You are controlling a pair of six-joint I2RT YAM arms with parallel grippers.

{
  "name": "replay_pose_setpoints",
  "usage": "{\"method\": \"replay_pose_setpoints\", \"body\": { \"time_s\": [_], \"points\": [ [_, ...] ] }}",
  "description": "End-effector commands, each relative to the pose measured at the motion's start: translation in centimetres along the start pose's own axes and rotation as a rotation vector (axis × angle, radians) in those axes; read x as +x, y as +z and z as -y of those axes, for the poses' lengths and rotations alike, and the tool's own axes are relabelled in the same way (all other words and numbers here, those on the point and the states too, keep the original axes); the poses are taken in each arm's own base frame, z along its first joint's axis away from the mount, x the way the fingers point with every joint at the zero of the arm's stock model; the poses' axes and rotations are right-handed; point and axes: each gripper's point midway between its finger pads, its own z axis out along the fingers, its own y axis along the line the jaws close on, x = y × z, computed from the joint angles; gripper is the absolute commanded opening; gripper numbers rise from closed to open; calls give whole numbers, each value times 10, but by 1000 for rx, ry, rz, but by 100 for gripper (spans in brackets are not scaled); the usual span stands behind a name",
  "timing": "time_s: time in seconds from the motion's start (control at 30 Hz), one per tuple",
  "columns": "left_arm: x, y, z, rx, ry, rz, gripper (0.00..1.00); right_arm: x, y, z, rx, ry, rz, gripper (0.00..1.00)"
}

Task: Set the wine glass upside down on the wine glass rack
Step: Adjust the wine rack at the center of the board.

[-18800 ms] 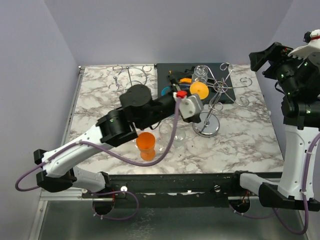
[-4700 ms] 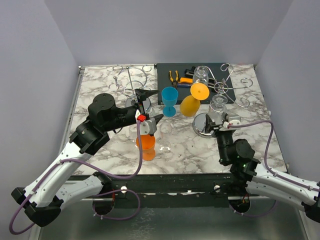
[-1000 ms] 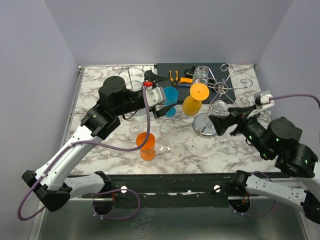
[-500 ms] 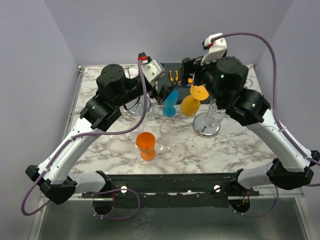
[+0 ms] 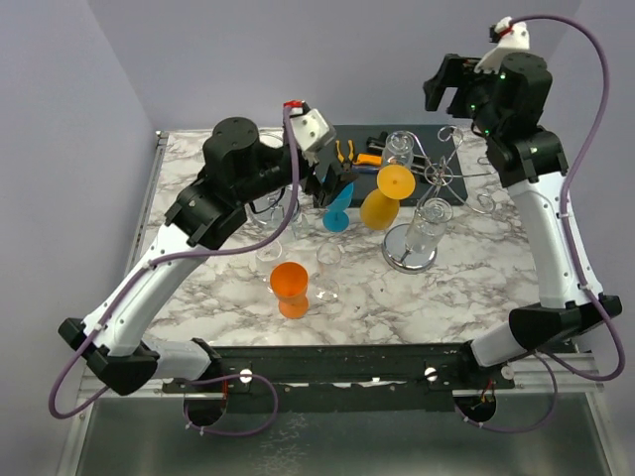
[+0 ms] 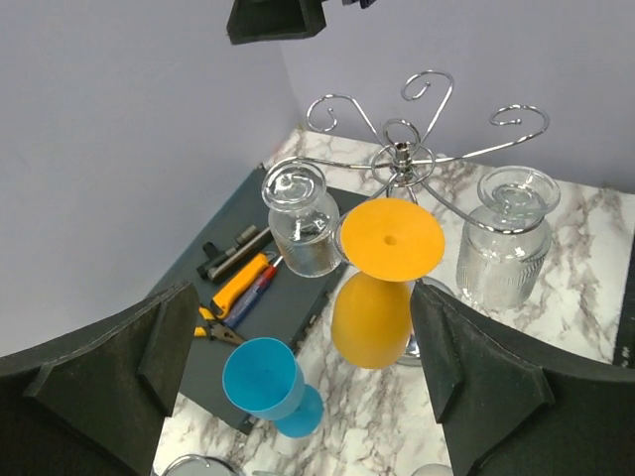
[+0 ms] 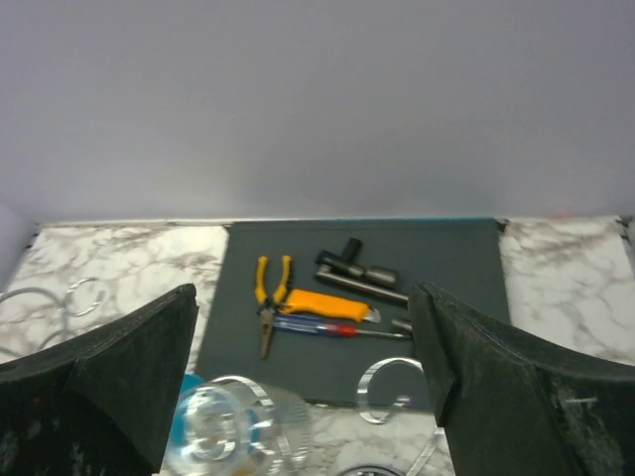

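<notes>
Lower centre: an orange glass stands upright on the marble table, with a clear stemmed glass just beside it. Centre: the left gripper, jaws wide and holding nothing, hovers above a blue glass standing at the edge of the dark mat. Right of centre: an amber wine glass hangs upside down on the chrome rack, between ribbed clear glasses. Upper right: the right gripper, raised high, is wide and empty.

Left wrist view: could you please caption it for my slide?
Open left pincer faces orange glass hanging inverted on wire rack.
</notes>
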Motion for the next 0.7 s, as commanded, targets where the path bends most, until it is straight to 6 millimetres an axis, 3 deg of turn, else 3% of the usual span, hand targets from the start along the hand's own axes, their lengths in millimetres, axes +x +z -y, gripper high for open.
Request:
{"method": "replay_pose_setpoints", "body": {
  "time_s": [0.0, 0.13, 0.27, 0.43, 0.67],
  "points": [
    [-8, 23, 14, 122, -83, -38, 96, 19, -1, 39, -43, 108, -88, 93],
    [-14, 49, 20, 191, -131, -55, 96, 29, -14, 86, 0, 172, -105, 93],
    [-15, 73, 39, 269, -144, -62, 95, 40, -28, 110, 21, 220, -125, 93],
    [-7, 103, 64, 339, -141, -75, 89, 59, -39, 114, 42, 243, -152, 85],
    [1, 137, 77, 387, -184, -82, 80, 78, -53, 111, 43, 268, -173, 74]
  ]
}}
